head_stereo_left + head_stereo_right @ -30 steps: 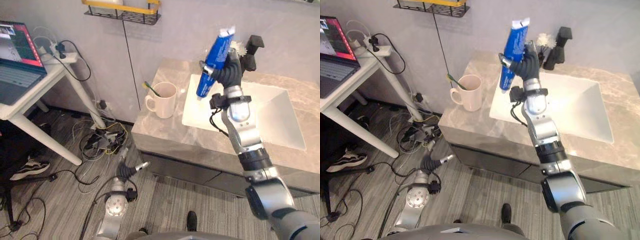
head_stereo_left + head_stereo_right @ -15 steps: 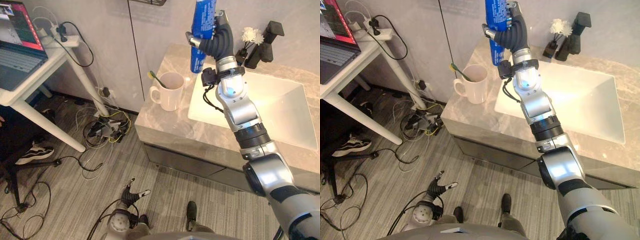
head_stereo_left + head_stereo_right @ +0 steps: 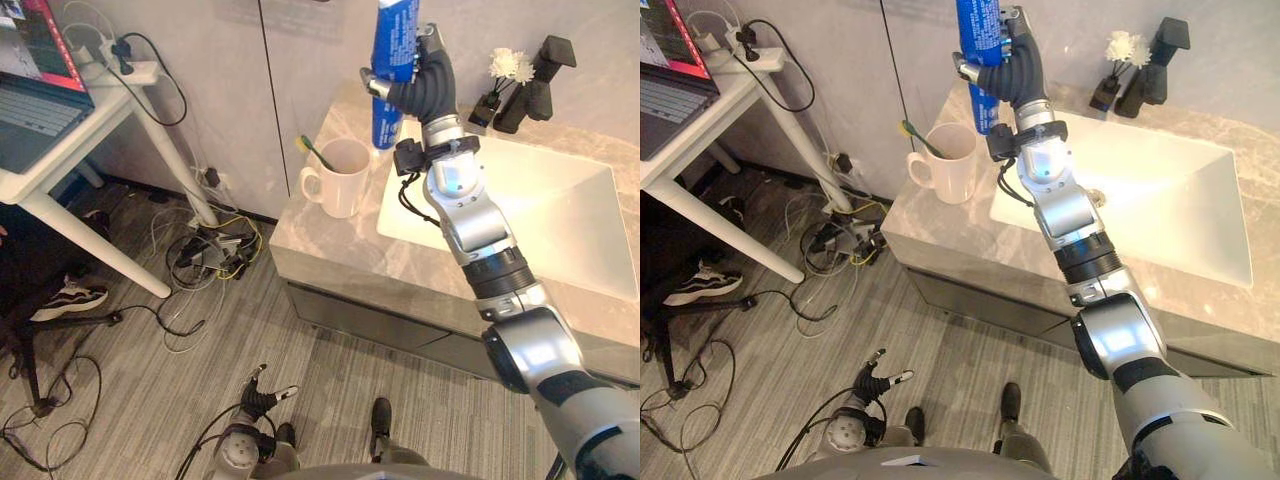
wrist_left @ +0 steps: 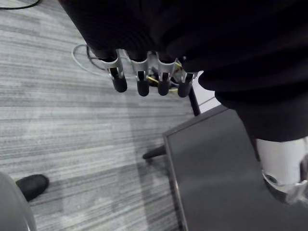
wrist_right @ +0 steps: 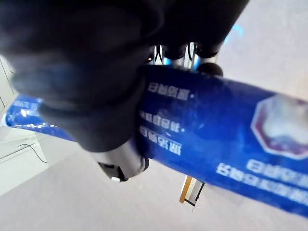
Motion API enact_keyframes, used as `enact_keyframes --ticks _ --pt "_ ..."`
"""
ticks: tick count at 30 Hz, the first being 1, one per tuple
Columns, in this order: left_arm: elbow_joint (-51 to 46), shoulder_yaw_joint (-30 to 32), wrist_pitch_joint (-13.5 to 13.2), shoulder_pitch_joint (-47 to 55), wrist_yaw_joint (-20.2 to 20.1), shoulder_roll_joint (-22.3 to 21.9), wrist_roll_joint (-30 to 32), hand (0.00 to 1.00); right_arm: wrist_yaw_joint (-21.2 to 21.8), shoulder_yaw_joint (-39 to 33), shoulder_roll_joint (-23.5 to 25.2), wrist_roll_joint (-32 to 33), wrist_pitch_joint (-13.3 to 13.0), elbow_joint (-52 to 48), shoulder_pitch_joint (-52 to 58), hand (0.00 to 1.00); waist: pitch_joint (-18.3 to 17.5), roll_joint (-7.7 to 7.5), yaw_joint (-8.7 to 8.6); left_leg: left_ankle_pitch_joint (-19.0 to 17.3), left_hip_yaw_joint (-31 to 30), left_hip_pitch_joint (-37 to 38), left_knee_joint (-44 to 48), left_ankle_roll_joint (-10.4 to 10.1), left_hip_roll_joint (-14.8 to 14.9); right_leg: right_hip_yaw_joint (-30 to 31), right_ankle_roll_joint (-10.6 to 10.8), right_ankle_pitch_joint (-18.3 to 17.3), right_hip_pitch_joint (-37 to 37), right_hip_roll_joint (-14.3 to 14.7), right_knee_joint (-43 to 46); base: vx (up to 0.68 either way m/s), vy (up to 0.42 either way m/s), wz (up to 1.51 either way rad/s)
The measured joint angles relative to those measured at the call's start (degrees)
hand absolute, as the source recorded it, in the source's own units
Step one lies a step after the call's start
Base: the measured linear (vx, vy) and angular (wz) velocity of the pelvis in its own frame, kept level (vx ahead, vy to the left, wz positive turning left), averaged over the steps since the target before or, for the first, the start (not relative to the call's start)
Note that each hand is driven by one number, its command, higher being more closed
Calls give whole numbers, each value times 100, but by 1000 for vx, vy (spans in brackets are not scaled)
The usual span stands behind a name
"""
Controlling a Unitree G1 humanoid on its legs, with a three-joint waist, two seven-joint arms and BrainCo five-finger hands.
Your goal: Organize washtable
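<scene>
Our right hand [image 3: 428, 86] clasps the tube [image 3: 397, 38] mid-body; we judge it light, soft, squashable; grip gently; left hand [image 4: 142, 83] hangs slack.

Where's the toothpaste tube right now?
In the eye views the blue toothpaste tube stands upright in the right robot hand, held above the counter just right of the white mug, at the sink's left edge.
</scene>
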Motion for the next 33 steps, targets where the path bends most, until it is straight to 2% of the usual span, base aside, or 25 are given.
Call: enact_keyframes --ticks 5,9,21,33 --pt "39 0 12 5 10 0 0 0 0 150 87 52 -2 -1 -42 100 5 -2 18 1 4 23 -10 0 0 1 0 0 -2 0 0 0 0 0" --pt "37 0 17 -23 45 1 0 0 -1 257 124 55 -20 -39 -353 100 139 -25 21 22 3 21 -14 -5 0 3 -5 4 -4 -2 0 0 0 0" --pt "36 -6 20 -4 109 -12 0 0 -2 452 323 52 -74 -296 -372 100 141 -29 42 42 -7 19 -47 -8 0 -7 -5 4 -16 -3 -1 0 0 0" --pt "46 -6 22 -3 146 -12 -1 0 24 486 323 103 -70 -296 173 100 143 -36 33 61 -4 -2 -61 -10 1 -1 -5 4 -41 -1 0 0 0 0"
